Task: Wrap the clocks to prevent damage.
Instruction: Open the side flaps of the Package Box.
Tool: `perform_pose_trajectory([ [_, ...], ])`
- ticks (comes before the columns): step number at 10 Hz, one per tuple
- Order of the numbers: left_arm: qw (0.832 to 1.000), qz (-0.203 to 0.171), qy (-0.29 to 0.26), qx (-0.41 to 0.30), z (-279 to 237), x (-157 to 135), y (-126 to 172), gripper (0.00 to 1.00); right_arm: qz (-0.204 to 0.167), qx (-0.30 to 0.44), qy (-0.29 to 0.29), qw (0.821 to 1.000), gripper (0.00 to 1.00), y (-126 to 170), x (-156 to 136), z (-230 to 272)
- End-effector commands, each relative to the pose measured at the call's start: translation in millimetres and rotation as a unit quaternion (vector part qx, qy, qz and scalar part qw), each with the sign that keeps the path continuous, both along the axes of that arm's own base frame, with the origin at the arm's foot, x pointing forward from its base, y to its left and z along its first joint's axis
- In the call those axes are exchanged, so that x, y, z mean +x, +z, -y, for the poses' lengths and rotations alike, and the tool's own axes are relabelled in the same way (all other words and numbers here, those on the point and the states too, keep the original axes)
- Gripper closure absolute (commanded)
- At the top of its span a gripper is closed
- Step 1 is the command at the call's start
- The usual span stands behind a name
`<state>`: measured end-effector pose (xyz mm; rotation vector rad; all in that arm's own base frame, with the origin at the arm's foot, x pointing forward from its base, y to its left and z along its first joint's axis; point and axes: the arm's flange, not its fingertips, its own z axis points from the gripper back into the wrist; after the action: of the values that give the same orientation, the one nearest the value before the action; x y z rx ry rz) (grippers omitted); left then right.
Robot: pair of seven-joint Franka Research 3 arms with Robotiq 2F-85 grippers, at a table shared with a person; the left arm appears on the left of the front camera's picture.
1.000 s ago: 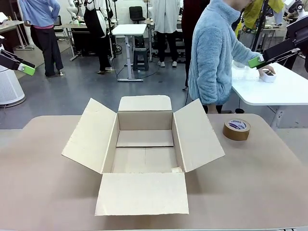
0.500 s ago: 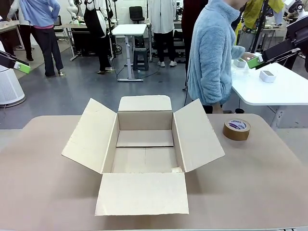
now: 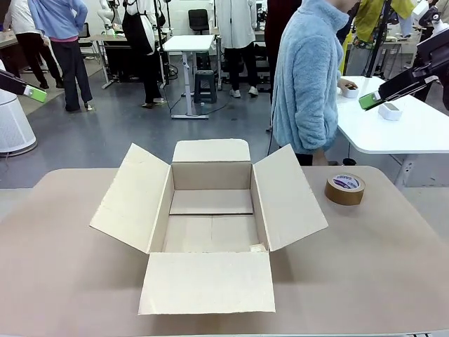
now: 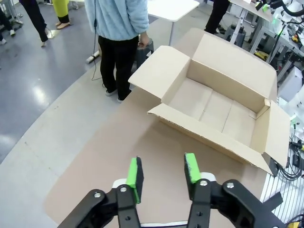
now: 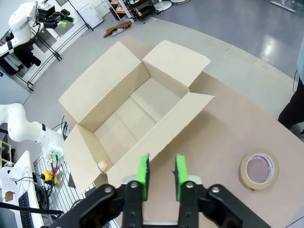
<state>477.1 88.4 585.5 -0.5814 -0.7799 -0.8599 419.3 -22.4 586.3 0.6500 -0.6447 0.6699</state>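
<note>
Tan table [image 3: 365,267], open cardboard box [image 3: 210,175] holding perhaps one pale scrap [image 5: 101,165], left fingers [image 4: 134,173] apart, right fingers [image 5: 143,175] narrowly apart

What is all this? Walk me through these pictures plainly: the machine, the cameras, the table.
It is a robot with two white arms. Each arm ends in a gripper, which is two black fingers with green pads. The wide picture comes from a fixed camera between the arms, looking across the brown table at a person in a fluffy blue top. The other two pictures come from cameras on the wrists, looking along each gripper's fingers. On the table lie an open cardboard box with its flaps spread, and a roll of brown tape on the robot's right. The left gripper and the right gripper hang above the table. Both have their jaws apart, the right's less so, and hold nothing.
</note>
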Motion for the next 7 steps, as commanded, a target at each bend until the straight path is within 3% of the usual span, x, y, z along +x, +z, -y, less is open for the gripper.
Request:
perform_pose_trajectory([
  [1,1.0,-0.007,0.001,-0.005,-2.8,-1.5,4.9,1.0,-0.018,-0.008,-0.004,1.0,1.0,4.3,0.1,-1.7],
  [6,1.0,-0.015,0.001,-0.003,-3.6,-1.3,2.0,1.0,-0.017,-0.018,-0.009,1.0,1.0,4.6,0.9,-0.4],
  [7,1.0,-0.002,0.02,-0.003,-0.8,0.0,2.2,1.0,-0.011,-0.031,-0.015,0.999,1.0,4.3,1.9,1.0],
])
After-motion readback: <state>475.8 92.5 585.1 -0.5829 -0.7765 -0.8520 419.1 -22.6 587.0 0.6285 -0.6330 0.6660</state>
